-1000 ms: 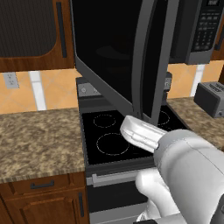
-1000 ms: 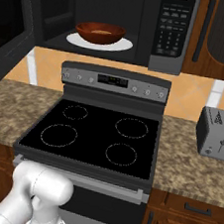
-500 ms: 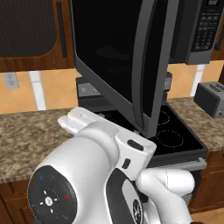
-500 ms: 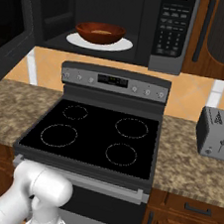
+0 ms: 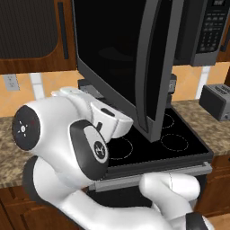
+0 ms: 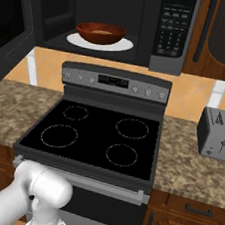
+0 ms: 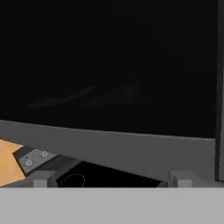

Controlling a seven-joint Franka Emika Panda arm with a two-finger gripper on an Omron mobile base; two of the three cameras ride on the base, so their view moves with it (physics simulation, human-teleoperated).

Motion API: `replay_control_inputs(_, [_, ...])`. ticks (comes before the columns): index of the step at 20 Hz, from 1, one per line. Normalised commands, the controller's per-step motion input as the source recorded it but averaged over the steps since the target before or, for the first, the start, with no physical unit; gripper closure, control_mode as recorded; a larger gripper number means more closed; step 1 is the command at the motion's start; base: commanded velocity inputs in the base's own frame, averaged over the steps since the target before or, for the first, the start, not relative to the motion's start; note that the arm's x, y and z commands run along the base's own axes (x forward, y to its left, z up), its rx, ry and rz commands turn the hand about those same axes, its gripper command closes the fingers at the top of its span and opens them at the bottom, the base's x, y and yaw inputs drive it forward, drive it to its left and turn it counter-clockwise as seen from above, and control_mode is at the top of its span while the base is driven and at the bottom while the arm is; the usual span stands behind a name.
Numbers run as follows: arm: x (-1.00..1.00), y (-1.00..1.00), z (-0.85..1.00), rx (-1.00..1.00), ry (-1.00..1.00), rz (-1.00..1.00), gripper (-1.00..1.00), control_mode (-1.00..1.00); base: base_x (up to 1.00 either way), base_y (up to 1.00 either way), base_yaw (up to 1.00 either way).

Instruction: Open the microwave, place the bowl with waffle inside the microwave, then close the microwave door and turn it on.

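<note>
The microwave [image 6: 171, 32] stands open above the stove, its keypad panel [image 5: 209, 31] at the right. Inside it, on a white turntable plate [image 6: 122, 46], sits the reddish-brown bowl [image 6: 101, 33] holding the tan waffle [image 6: 100, 31]. The microwave door [image 5: 114, 58] is swung far out to the left, with its bar handle [image 5: 150, 67] along the free edge. In the hand view the door's black glass [image 7: 109, 65] is very close. My gripper [image 7: 112, 179] is open just in front of it, both fingertips [image 7: 43, 178] spread wide with nothing between them. My folded arm [image 5: 67, 134] is left of the door.
Below the microwave is a black-topped stove [image 6: 97, 132] with a grey control panel [image 6: 113, 80]. Granite counter [image 6: 5, 105] runs on both sides, with a grey toaster [image 6: 217, 133] on the right. Wooden cabinets [image 5: 31, 36] flank the microwave.
My arm has swung up and to the left, from low over the stove to beside the open door. The door, bowl and waffle have not moved.
</note>
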Motion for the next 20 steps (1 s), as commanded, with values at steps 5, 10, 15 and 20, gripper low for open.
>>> replay_control_inputs(5, [0.69,-0.34,0.0,0.0,0.0,0.01,-1.0,-1.0,0.0,0.0,0.0])
replay_control_inputs(10, [0.82,-0.41,0.0,0.0,0.01,0.01,-1.0,-1.0,0.0,0.0,0.0])
replay_control_inputs(15, [0.86,-0.49,0.0,0.03,-0.01,0.06,-1.0,-1.0,0.0,0.0,0.0])
replay_control_inputs(20, [0.72,-0.81,0.01,0.09,-0.05,0.15,-1.0,-1.0,0.0,0.0,0.0])
